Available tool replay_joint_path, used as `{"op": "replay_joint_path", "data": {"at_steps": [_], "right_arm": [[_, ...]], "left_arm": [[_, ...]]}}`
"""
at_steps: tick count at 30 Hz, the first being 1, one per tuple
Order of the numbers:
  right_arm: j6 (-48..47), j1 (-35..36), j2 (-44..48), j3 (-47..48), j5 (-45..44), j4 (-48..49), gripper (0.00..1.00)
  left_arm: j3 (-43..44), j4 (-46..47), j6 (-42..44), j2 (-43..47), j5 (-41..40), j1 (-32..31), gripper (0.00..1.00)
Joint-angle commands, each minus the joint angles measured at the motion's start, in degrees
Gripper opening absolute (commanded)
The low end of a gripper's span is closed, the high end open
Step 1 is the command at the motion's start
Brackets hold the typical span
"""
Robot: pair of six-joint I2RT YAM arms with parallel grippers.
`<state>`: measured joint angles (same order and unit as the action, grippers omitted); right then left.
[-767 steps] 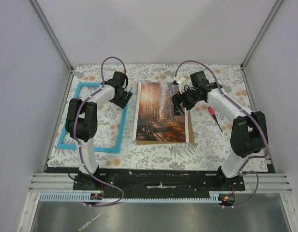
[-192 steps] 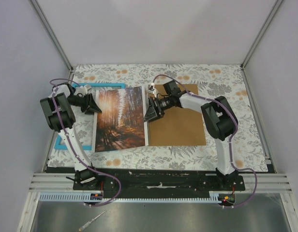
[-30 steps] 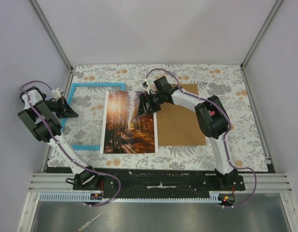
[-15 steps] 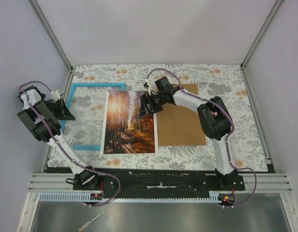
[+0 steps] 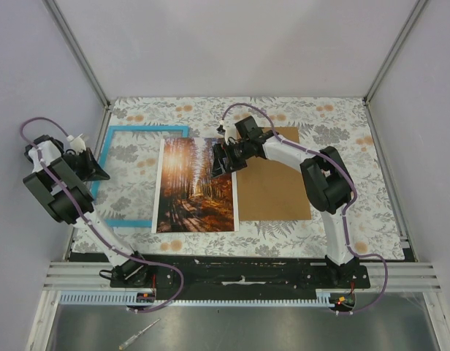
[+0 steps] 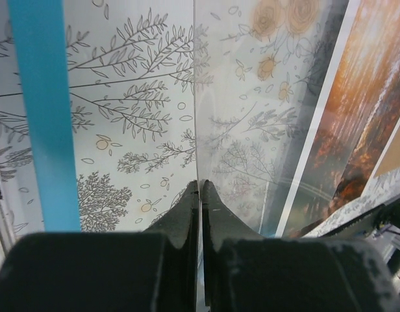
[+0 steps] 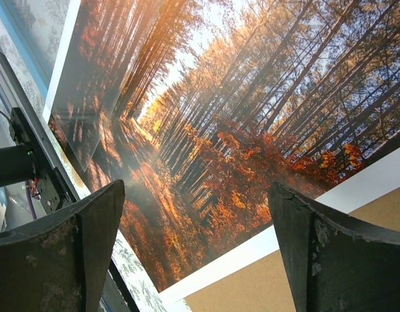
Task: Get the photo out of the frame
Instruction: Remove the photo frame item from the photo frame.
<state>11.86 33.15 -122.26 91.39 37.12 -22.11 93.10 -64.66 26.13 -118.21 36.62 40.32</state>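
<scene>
The photo (image 5: 196, 184), an orange autumn forest print with a white edge, lies flat on the floral cover and hides the right side of the blue frame (image 5: 145, 130). My right gripper (image 5: 219, 158) hovers open over the photo's upper right part. In the right wrist view, the photo (image 7: 219, 117) fills the space between its spread fingers (image 7: 89, 247). My left gripper (image 5: 99, 172) sits at the frame's left side, shut on the edge of a thin clear pane (image 6: 195, 97). The pane reaches over the photo, and the cover shows through it. A blue frame bar (image 6: 41, 110) runs to its left.
A brown backing board (image 5: 272, 186) lies to the right of the photo, partly under it, and shows at the bottom of the right wrist view (image 7: 245, 292). The left arm is folded back close to the left wall (image 5: 35, 88).
The left arm has pulled back a little toward the left wall with its gripper now shut. The right gripper and photo have moved left, and the frame has turned a little.
</scene>
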Motion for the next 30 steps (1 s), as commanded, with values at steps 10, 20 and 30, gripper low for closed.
{"op": "replay_joint_path", "data": {"at_steps": [10,20,30], "right_arm": [[-2.8,-0.1,4.0,-1.7,-0.6,0.0,0.98],[-2.4,-2.4,5.9,-4.4,-2.6,0.0,0.98],[2.2,-8.9,4.7,-6.5,-1.9,4.0,0.98]], "left_arm": [[0.9,12.2,-4.6,6.8,-3.9,4.5,0.32],[-2.2,17.6,-7.9,10.8,-10.2,4.7,0.61],[-7.7,17.1,-6.4,17.9,-3.0,2.2,0.68]]}}
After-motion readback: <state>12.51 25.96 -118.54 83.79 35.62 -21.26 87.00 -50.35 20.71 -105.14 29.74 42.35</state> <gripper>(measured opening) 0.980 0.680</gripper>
